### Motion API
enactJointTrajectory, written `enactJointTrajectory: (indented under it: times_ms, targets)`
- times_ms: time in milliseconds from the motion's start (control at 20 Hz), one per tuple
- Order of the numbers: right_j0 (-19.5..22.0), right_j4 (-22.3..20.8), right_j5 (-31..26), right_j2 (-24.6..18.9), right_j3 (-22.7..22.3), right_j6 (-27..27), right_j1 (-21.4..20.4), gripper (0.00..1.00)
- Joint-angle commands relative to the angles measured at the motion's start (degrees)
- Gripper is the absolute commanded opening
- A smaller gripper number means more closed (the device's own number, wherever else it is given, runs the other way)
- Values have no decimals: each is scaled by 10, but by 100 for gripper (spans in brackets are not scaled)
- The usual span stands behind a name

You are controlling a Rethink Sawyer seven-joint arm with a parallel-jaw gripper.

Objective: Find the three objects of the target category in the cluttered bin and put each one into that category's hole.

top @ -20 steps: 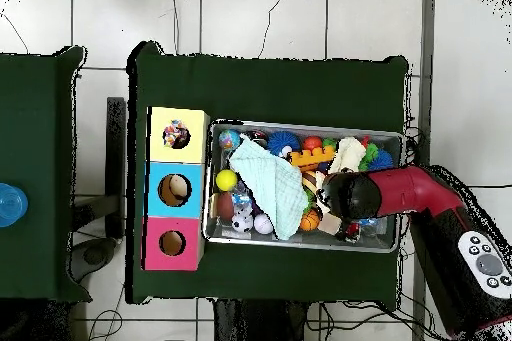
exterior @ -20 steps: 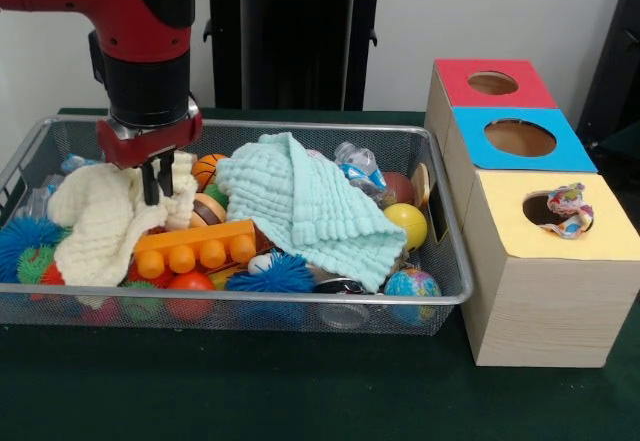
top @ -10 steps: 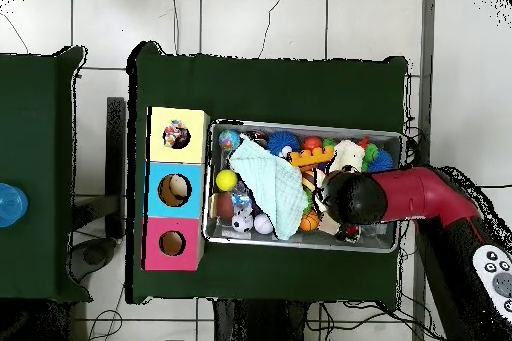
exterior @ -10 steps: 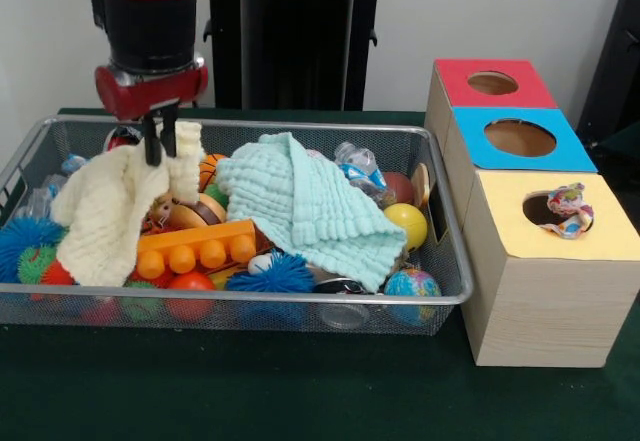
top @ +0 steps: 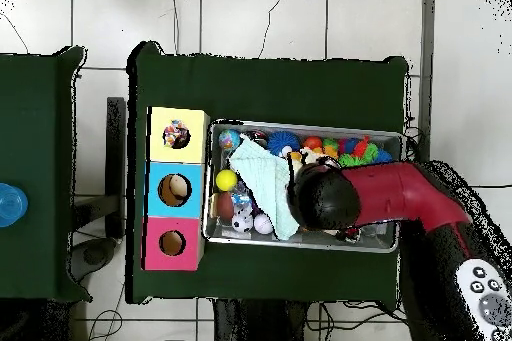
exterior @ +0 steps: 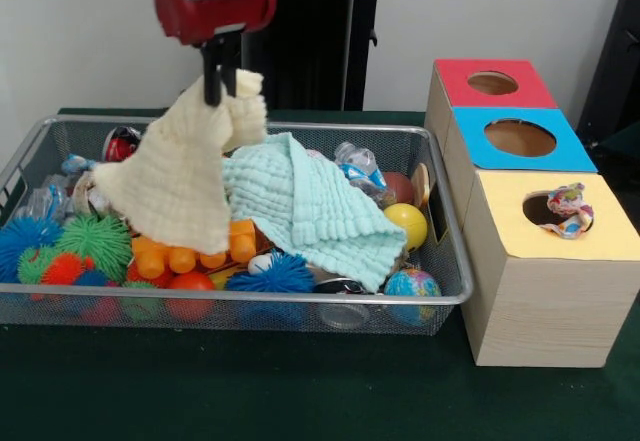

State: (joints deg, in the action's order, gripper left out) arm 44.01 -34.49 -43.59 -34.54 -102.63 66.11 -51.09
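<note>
Gripper (exterior: 220, 89) is up above the bin (exterior: 240, 299), fingers pinched tight on the top corner of the cream cloth (exterior: 180, 183), which hangs down in a wide drape w/ its lower edge over the orange block (exterior: 180, 258). In the overhead view the red arm (top: 400, 192) reaches in from the right & its black wrist covers the mid part of the bin (top: 305, 243), so the gripper itself isn't visible there. Mint-green waffle cloth (exterior: 305, 206) lies across the bin's middle, just beside the hanging cloth. Left end of the bin: green spiky ball (exterior: 88, 243), blue spiky ball (exterior: 18, 239), red/black item (exterior: 120, 143) near the back wall. Front: blue spiky ball (exterior: 272, 275), globe ball (exterior: 412, 285); yellow ball (exterior: 407, 223) & plastic bottle (exterior: 358, 169) toward the right end. One spotted fabric piece (exterior: 568, 209) sits at the hole (exterior: 542, 211) of the yellow-faced box (exterior: 550, 291), partly in, partly sticking over the rim; overhead also shows it in that hole (top: 176, 136). Blue-faced box (exterior: 515, 141) & red-faced box (exterior: 490, 83) stand behind it in a row, touching. Other two spotted pieces: can't tell where, not visible among the clutter.
</note>
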Motion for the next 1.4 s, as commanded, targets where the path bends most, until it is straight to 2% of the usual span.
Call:
enactJointTrajectory:
  times_ms: [50, 400, 600, 1400]
  targets:
    - [-34, 42, -53, -15, -62, 9, -48, 0]
    - [-53, 54, -31, 2, -67, 16, -41, 0]
    - [-45, 57, -17, 1, -73, 7, -35, 0]
    - [-25, 16, 23, 14, -59, 3, 16, 0]
